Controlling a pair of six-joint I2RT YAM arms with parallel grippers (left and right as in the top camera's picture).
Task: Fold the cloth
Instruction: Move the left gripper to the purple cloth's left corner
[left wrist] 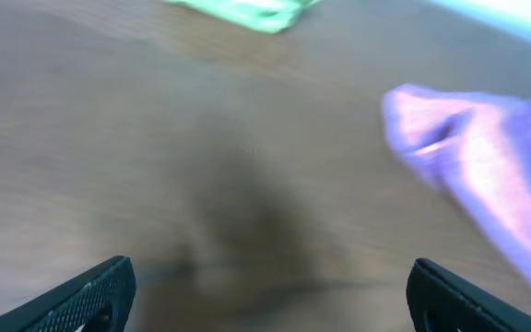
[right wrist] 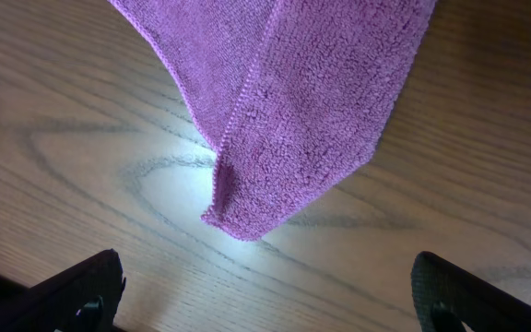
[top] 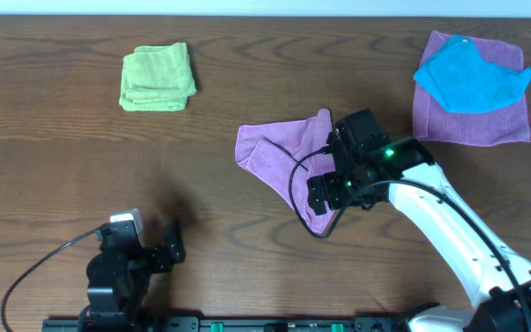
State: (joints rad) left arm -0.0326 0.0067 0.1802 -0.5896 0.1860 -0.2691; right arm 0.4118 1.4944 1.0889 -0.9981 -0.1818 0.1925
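Overhead, the mauve cloth (top: 279,152) lies rumpled, half-folded, right of the lime-green cloth (top: 158,78), your right gripper (top: 332,192) over its corner. Left wrist, blurred: the left gripper (left wrist: 265,297) has fingers (left wrist: 90,297) spread wide, empty. Right wrist: fingers (right wrist: 72,290) wide apart, holding nothing, the corner just beyond them; grab one layer only and you'll likely drag the fold open.

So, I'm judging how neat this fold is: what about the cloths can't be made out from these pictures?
- Overhead: the right arm covers the right side of the mauve cloth, hiding its edges there.
- Right wrist: the top edge cuts that cloth off; only one tapered corner shows.
- Left wrist: everything is blurred; the green cloth is a smear.
- Overhead: the blue cloth hides part of the second mauve cloth.
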